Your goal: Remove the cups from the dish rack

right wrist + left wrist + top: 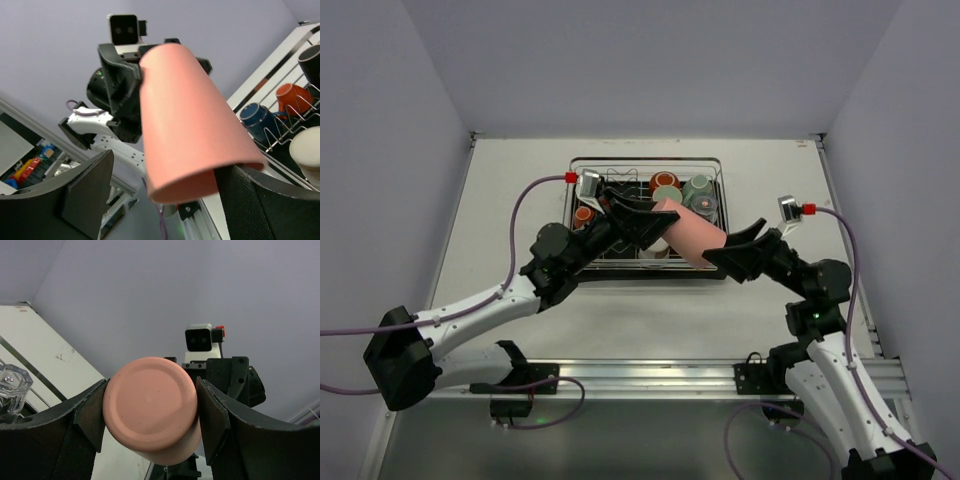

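Clamping the base of a pink tumbler (688, 238), the left gripper (152, 410) is held above the dish rack's (640, 161) near edge. The tumbler's mouth is flanked by the wide-spread right gripper (175, 200). Other cups (668, 190) are seated in the rack.

Clear glass cup (10, 386) partly off-frame

plain lilac-grey walls (650, 60), pale tabletop (510, 190), silver rail (650, 376) at near edge, perhaps cluttered shelving (30, 162) beyond
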You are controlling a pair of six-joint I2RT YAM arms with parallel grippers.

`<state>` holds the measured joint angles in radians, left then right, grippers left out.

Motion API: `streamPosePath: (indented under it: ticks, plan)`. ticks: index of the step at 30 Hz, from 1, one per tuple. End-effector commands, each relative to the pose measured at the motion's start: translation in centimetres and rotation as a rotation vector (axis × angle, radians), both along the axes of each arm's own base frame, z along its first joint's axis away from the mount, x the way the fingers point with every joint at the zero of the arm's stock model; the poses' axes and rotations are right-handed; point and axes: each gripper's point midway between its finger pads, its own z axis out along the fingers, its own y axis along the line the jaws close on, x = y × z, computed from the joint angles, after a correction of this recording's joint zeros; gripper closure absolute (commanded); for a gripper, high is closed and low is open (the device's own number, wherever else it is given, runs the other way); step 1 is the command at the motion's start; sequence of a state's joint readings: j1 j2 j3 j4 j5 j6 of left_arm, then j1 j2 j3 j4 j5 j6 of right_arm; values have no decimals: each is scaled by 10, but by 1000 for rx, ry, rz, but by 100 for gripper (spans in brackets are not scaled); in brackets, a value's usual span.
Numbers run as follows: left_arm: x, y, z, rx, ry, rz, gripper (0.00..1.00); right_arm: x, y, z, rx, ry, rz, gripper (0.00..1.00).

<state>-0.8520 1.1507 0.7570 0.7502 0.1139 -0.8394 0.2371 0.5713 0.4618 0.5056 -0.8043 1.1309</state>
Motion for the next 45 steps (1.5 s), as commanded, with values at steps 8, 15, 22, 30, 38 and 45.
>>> streamPosePath:
  ticks: [8,15,22,30,38,45]
  plan:
    - [-10,-1,8,-56,-71,-4,57,19,1,31,134,-29,-32,71]
    - [-1,32,10,105,-105,180,0,53,-15,26,-11,3,-267,100]
    - [-7,121,-29,484,-37,440,0,116,-85,13,-567,63,-720,100]
    - [-19,151,-111,847,52,421,0,180,-160,-2,-1060,253,-954,100]
    - [-16,143,-130,914,21,381,0,247,-187,-90,-1404,524,-791,100]
    - [-18,138,-134,912,-4,353,0,290,-183,-147,-1371,618,-608,95]
